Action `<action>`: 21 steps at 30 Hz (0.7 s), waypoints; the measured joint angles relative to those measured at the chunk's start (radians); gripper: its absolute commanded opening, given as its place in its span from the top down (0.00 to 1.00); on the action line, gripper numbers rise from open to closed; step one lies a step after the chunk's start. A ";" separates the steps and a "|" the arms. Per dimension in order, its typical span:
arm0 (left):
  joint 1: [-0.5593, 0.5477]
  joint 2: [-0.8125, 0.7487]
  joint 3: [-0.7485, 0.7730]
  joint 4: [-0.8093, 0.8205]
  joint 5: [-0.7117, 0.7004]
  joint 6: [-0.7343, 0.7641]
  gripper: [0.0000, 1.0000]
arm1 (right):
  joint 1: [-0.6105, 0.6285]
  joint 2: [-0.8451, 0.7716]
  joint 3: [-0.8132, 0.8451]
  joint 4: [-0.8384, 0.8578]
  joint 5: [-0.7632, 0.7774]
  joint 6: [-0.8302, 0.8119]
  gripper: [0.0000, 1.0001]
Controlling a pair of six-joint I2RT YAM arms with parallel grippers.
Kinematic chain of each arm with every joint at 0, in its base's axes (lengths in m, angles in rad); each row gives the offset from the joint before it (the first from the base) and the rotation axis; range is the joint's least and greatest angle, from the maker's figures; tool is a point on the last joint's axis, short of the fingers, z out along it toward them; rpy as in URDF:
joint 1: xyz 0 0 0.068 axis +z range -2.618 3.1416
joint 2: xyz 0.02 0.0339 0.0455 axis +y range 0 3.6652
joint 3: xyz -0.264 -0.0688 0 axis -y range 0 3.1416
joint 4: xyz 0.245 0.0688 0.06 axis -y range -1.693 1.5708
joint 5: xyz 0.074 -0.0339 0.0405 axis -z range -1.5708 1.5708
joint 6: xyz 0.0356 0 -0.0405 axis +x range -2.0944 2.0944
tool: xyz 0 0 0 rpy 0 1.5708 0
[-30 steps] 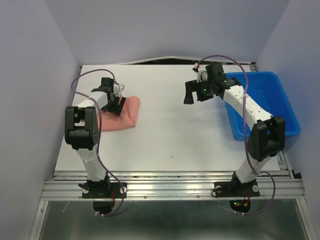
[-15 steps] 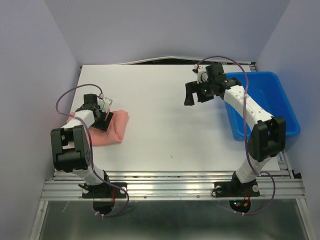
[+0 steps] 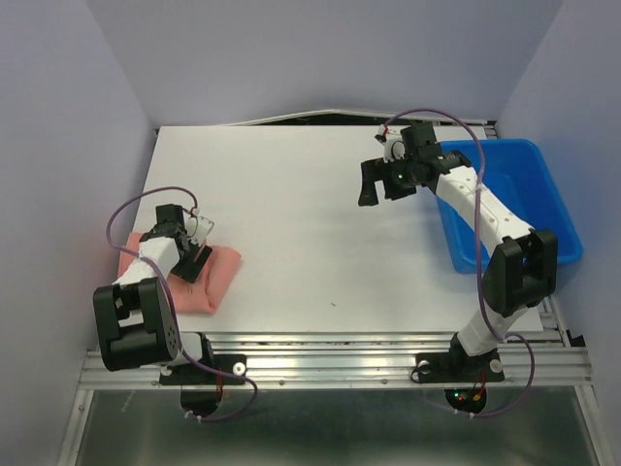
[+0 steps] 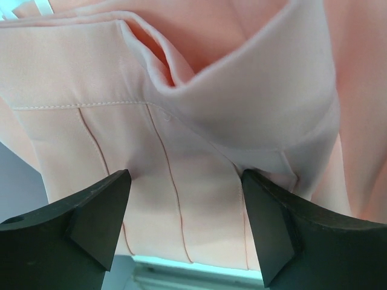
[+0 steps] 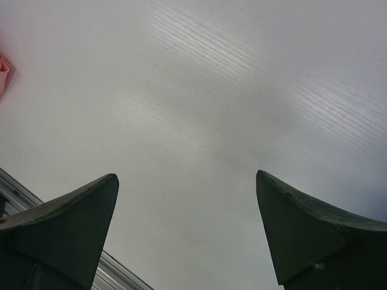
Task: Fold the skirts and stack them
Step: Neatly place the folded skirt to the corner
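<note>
The folded salmon-pink skirt (image 3: 212, 280) lies at the table's near left corner, reaching to the left edge. My left gripper (image 3: 192, 256) rests on top of it, jaws spread. In the left wrist view the pleated skirt (image 4: 199, 90) fills the frame, and the left gripper (image 4: 184, 202) has both fingertips set against the cloth with a flat stretch of it between them. My right gripper (image 3: 374, 184) hangs open and empty above the table's far middle. In the right wrist view the right gripper (image 5: 184, 199) has only bare table under it.
The blue plastic bin (image 3: 543, 194) stands at the right edge of the white table (image 3: 320, 233), beside the right arm. A sliver of pink cloth (image 5: 3, 75) shows at the left edge of the right wrist view. The metal rail runs along the near edge.
My left gripper has moved toward the near left corner, and the skirt has slid along with it. The right arm has stayed in place.
</note>
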 measured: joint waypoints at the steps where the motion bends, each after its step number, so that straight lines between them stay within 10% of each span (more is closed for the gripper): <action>1: 0.002 -0.017 -0.008 -0.034 -0.011 0.010 0.13 | 0.000 0.000 0.000 -0.001 -0.001 0.002 0.00; 21: 0.016 0.280 0.268 -0.409 0.069 -0.186 0.21 | 0.000 0.000 0.008 -0.005 0.005 0.007 0.00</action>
